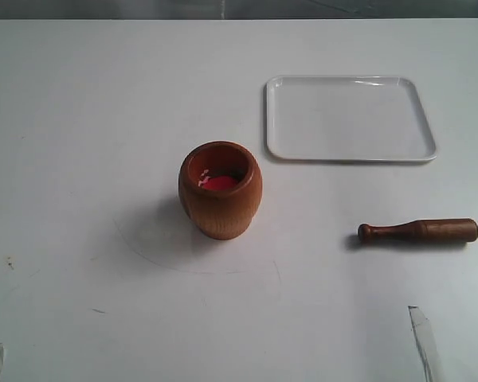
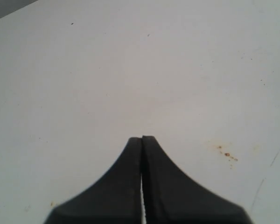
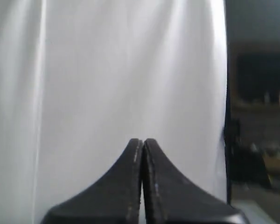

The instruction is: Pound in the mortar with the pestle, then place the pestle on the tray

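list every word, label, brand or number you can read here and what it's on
None: no text shows on the reddish-brown barrel-shaped wooden mortar, the dark brown turned-wood pestle, the flat white rectangular plastic tray or the white table.
The dark shelves in the right wrist view are too blurred to read.

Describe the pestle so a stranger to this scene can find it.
On the white table, find the flat white tray at the far right. Nearer the camera, right of the round wooden mortar, lies the pestle. It alone is a slim dark stick, lying flat, knob toward the mortar.
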